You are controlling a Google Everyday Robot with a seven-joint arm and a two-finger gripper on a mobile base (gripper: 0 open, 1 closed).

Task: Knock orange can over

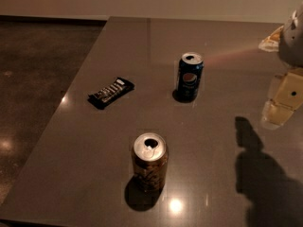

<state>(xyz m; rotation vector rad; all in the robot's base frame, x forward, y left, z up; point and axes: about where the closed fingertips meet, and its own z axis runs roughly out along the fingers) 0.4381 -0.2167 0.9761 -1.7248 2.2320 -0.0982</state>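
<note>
Well left of the gripper (280, 102) at the right edge, the orange can (149, 162) stands upright on the bench (71, 167) — orange-brown patterned body, silver top opened — the gripper is parted.

We see the tool (278, 109) at the right edge over the table (80, 160), and the stretch of surface between it and the orange can (149, 167) is open for a pass. The dark blue can (190, 77) stands upright farther back, well apart from the orange can. The black wrapped bar (111, 92) lies flat at the back left, off that line.
</note>
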